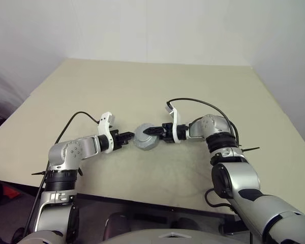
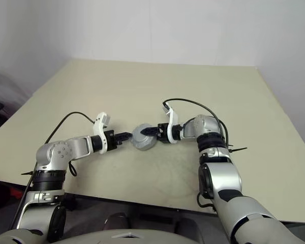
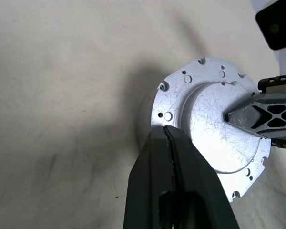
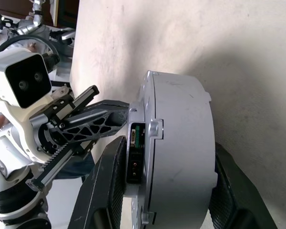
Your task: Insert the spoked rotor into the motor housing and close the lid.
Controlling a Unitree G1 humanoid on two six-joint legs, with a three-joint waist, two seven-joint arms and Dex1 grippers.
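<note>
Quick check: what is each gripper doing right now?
Left gripper: shut, tips against the lid, holding nothing.
Right gripper: fingers on either side of the motor housing; grip cannot be told.

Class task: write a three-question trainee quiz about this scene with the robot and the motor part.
1. True or false: the left hand is wide open.
2. The left hand's tip is at: A a cup; B the round grey motor casing; C a spoon.
3. Can copper windings be seen in the casing?

Key: 1 false, it is shut. 2 B. 3 No, a closed silver face shows.
</note>
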